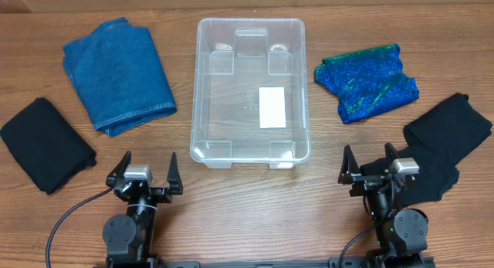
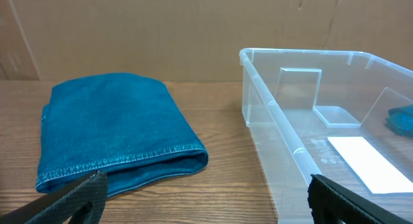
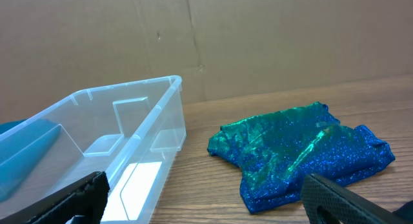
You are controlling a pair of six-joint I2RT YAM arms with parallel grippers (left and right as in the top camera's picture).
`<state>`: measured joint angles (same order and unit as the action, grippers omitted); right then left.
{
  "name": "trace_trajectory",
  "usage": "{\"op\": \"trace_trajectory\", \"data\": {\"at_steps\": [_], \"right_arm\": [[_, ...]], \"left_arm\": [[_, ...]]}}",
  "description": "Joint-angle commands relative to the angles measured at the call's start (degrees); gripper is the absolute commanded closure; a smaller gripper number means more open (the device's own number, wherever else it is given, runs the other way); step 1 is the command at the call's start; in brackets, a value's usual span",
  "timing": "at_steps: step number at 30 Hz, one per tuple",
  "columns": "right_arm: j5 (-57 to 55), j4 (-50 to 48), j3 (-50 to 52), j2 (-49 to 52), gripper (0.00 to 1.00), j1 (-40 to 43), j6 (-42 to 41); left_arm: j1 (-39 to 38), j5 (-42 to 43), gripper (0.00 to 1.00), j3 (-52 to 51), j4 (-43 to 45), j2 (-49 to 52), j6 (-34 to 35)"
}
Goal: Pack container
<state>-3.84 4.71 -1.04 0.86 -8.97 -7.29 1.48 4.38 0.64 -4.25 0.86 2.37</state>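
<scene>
From overhead, the container [image 1: 195,90] sits in the middle of the counter [image 1: 247,214], its long side running away from the arms, with a white label [image 1: 272,107] on its base. Folded denim [image 1: 118,73] lies to its left, near but apart, and a black cloth [image 1: 45,143] lies farther left. On the right, a sparkly blue-green fabric [image 1: 367,81] lies just beside the container. A second black cloth [image 1: 448,133] reaches down against the right arm. The left fingers [image 1: 120,169] and the right fingers [image 1: 347,166] are both spread wide and grip nothing, short of the container's near wall.

The left wrist view has the denim [image 2: 110,133] ahead on the left, and the container's corner [image 2: 248,88] rises on the right. The label [image 2: 368,162] shows through the plastic. A cardboard wall [image 2: 161,30] stands behind, which the overhead view misses.

The right wrist view faces the sparkly fabric [image 3: 297,153], with the container [image 3: 161,114] to its left and the denim [image 3: 26,153] a blue blur through its walls. The black cloths show clearly only from overhead.
</scene>
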Motion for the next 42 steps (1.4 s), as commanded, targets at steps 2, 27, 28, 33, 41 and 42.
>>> {"op": "trace_trajectory", "data": {"at_steps": [2, 27, 28, 33, 41, 42], "right_arm": [[-0.5, -0.3, 0.5, -0.4, 0.00, 0.3, -0.2], [-0.5, -0.3, 0.5, -0.4, 0.00, 0.3, -0.2], [-0.5, -0.3, 0.5, -0.4, 0.00, 0.3, -0.2], [-0.4, -0.3, 0.5, -0.4, 0.00, 0.3, -0.2], [1.3, 0.1, 0.2, 0.4, 0.00, 0.3, -4.1], [-0.2, 1.3, -1.4, 1.4, 0.00, 0.3, -4.1]], "left_arm": [[-0.4, -0.5, 0.00, -0.3, 0.0, -0.5, -1.1], [-0.4, -0.5, 0.00, -0.3, 0.0, -0.5, -1.1], [-0.4, -0.5, 0.00, -0.3, 0.0, -0.5, -1.1], [-0.4, -0.3, 0.00, -0.3, 0.0, -0.5, -1.1], [-0.4, 3.1, 0.00, 1.2, -1.9, -0.5, 2.0], [-0.4, 3.1, 0.00, 3.1, -5.0, -0.5, 2.0]]}}
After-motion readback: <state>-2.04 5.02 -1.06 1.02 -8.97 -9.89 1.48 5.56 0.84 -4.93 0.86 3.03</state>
